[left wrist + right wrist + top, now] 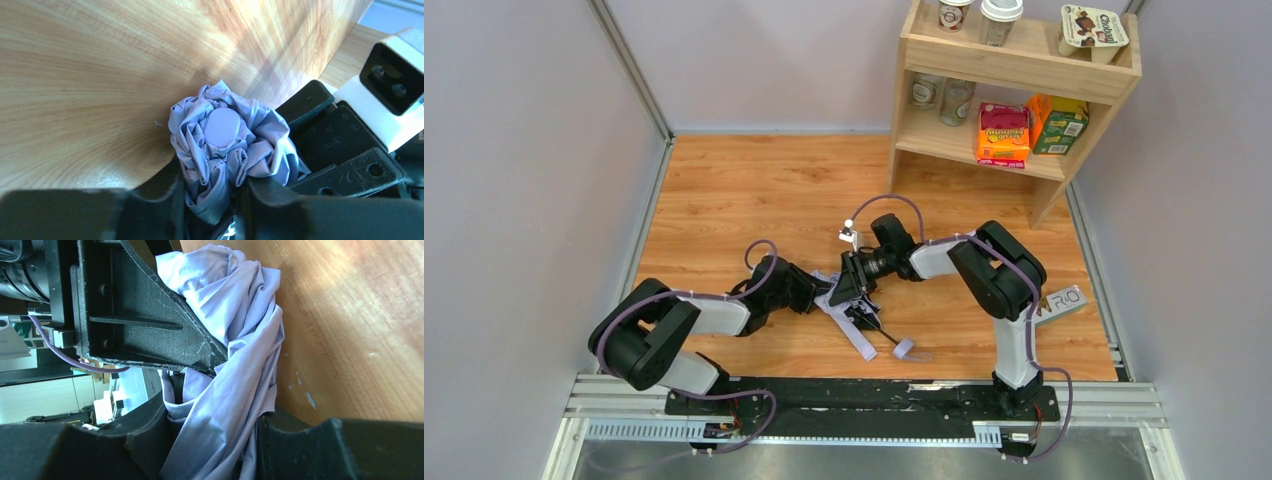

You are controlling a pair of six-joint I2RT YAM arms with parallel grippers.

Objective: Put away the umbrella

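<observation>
**Both grippers on a soft canopy with a stiff core**

The umbrella [852, 318] lies near the middle of the wooden table [724, 190], a little toward the near edge. It is well apart from the shelf [1014, 70] at the far right. The left gripper [812, 293] reaches in from the left and the right gripper [852, 282] from the right, meeting over the umbrella's far end.

In the left wrist view, the left gripper [212, 200] is clamped on bunched lavender fabric just behind the round cap [222, 127]. In the right wrist view, canopy folds fill the jaws of the right gripper [212, 440], so it too appears closed on cloth. The strap tab [904, 349] trails loose at the near right, beside the thin black shaft [876, 328].

The umbrella looks light, and its thin fabric is limp and probably slick. A pinch on cloth alone would likely slide or pull folds out rather than carry the frame. The surer hold is judged to be across the whole bundle, with the stiff ribs and shaft inside the jaws. The handle cannot be picked out here.
</observation>
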